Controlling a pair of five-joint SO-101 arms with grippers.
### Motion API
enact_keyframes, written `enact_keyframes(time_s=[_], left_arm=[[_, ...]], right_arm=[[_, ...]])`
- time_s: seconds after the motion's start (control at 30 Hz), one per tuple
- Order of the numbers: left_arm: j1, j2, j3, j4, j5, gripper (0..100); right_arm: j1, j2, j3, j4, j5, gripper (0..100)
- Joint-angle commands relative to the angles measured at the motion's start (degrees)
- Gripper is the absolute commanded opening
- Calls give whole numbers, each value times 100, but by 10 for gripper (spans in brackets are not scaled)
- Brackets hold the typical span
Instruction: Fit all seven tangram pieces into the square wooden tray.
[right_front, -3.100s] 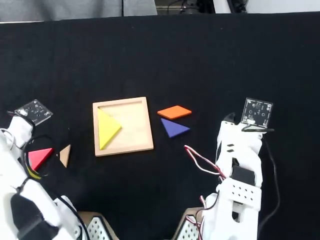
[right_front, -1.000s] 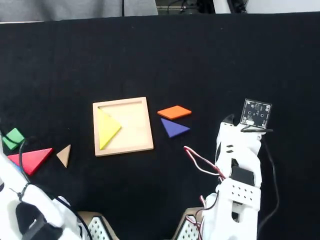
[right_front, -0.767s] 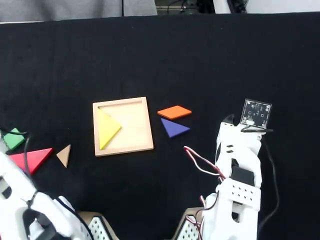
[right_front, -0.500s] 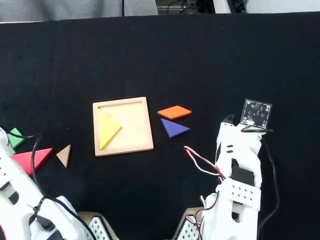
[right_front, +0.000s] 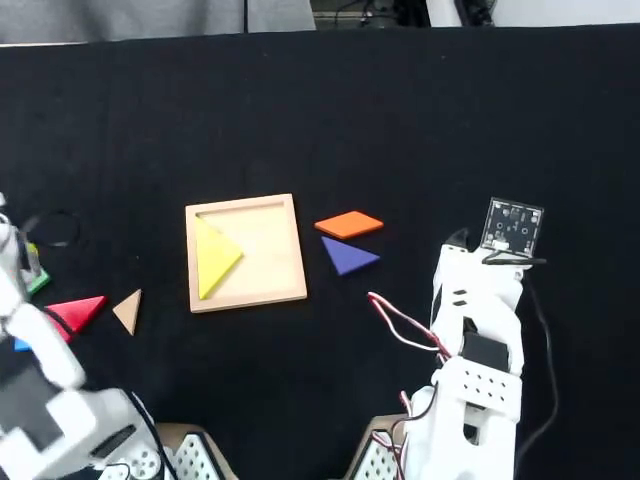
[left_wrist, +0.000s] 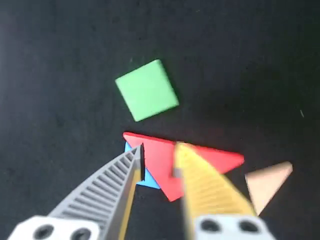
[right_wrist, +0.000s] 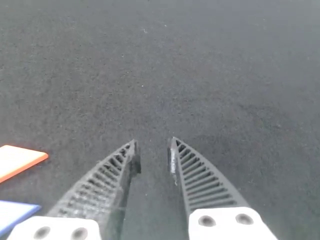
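Note:
The square wooden tray (right_front: 245, 290) holds a yellow triangle (right_front: 215, 255). Right of it lie an orange parallelogram (right_front: 349, 224) and a blue triangle (right_front: 349, 257). At the table's left lie a red triangle (right_front: 78, 311) (left_wrist: 200, 157), a tan triangle (right_front: 129, 310) (left_wrist: 267, 180) and a green square (right_front: 38, 282) (left_wrist: 146, 90). A light blue piece (left_wrist: 146, 179) lies partly under the red one. My left gripper (left_wrist: 157, 150) hovers narrowly open over the red triangle. My right gripper (right_wrist: 152, 147) hangs slightly open over bare cloth.
The right arm (right_front: 480, 330) stands at the front right, away from the pieces. The left arm (right_front: 20, 320) rises along the table's left edge and hides part of the green square. Black cloth covers the whole table.
The left arm has swung up from the front left corner along the left edge, now over the red triangle and green square. The right arm and the tray have stayed put.

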Motion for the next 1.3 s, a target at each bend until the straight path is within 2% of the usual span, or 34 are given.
enact_keyframes(time_s=[0.0, 0.07, 0.3, 0.4, 0.47, 0.53, 0.63, 0.73, 0.77, 0.83, 1.0, 1.27], left_arm=[[-356, 862, -963, 193, 1512, 259], [-382, 958, -971, 185, 1864, 277], [-382, 1002, -681, -510, 1934, 277], [-136, 941, -796, -202, 1873, 277], [101, 914, -1138, 457, 1538, 277], [295, 897, -1552, 1275, 571, 277], [224, 976, -1736, 2022, -1987, 277], [-409, 1055, -1727, 2505, -4949, 277], [-699, 1081, -1727, 2620, -5679, 277], [-1191, 1152, -1727, 2734, -6488, 277], [-1868, 1574, -1464, 2075, -6523, 277], [-1912, 2189, -136, -281, -5723, 277]], right_arm=[[-88, -4, -66, -105, 62, 106], [-88, -4, -66, -97, 62, 106], [-88, -4, -66, -79, 62, 106], [-88, -4, -66, -79, 62, 106], [-88, -4, -66, -79, 62, 106], [-88, -4, -66, -79, 62, 106], [-88, -4, -57, -79, 62, 106], [-88, -4, -57, -79, 62, 106], [-88, -4, -57, -79, 62, 106], [-88, -4, -57, -88, 62, 106], [-88, -4, -57, -88, 62, 106], [-88, -4, -57, -70, 62, 106]])
